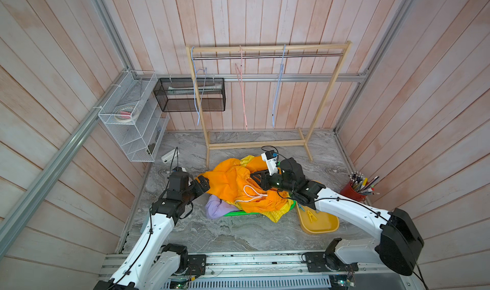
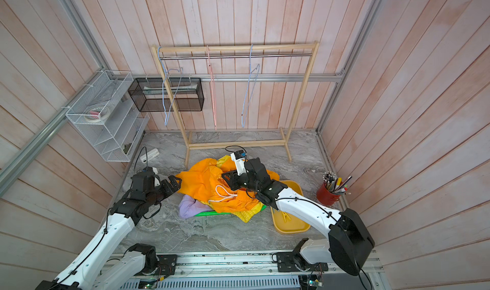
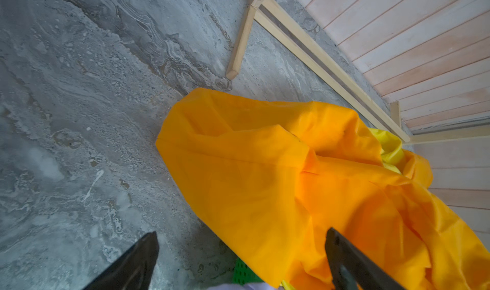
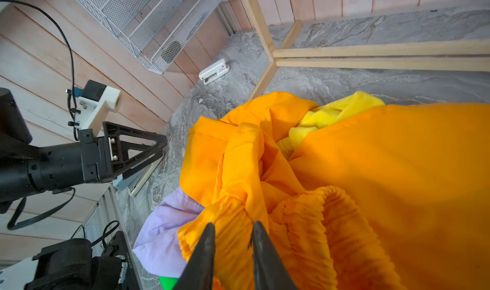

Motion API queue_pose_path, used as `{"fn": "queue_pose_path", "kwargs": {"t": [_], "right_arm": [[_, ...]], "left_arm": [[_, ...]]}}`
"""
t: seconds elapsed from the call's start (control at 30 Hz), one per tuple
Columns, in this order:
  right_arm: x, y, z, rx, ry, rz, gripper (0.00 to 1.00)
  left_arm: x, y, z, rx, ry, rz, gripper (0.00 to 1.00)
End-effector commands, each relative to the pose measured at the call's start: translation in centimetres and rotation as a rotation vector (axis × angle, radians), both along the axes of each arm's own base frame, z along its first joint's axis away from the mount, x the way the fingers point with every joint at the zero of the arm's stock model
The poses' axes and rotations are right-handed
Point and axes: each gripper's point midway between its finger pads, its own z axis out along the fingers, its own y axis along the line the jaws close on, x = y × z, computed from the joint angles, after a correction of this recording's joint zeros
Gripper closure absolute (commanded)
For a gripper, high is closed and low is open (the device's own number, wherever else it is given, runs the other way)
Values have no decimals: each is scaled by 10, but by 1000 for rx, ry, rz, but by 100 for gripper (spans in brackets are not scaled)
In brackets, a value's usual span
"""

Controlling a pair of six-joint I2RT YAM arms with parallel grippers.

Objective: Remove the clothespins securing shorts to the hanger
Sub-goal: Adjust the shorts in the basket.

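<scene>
Lying in a crumpled heap on the table, the orange shorts cover most of the pile. Their thin cloth is full of sharp folds. The gathered waistband is puckered into tight ridges, and a white drawstring curls in a loose loop on top. The yellow shorts show beneath them, at the near right edge of the pile and again at the far side. The lilac shorts stick out at the near left as a soft, bunched lump. The pile sits on a green basket, of which only a strip of rim shows.

One clothespin, yellow, lies flat in a yellow tray just beside the pile on the right, partly under the right arm. It is clipped to nothing.

A wooden rack stands behind the pile. Three wire hangers hang on its bar, well apart from the shorts.

The left gripper has its jaws spread wide. It hovers at the left edge of the orange cloth and holds nothing. The right gripper is down over the orange waistband with its jaws only a narrow gap apart. Orange cloth shows in that gap, but I cannot tell whether it is pinched.
</scene>
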Motion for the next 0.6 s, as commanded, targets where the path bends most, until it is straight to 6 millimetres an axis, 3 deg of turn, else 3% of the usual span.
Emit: {"fn": "queue_pose_path", "kwargs": {"t": [0.0, 0.17, 0.37, 0.57], "right_arm": [[-3, 7, -25, -35, 32, 42, 74], [-2, 9, -35, -45, 34, 57, 75], [-3, 7, -34, -41, 14, 60, 75], [-6, 6, -34, -31, 14, 64, 75]], "left_arm": [[-4, -4, -24, -68, 43, -25, 0], [6, -9, -46, -131, 61, -9, 0], [22, 0, -44, -138, -9, 56, 1], [37, 5, -43, -137, -52, 84, 30]]}}
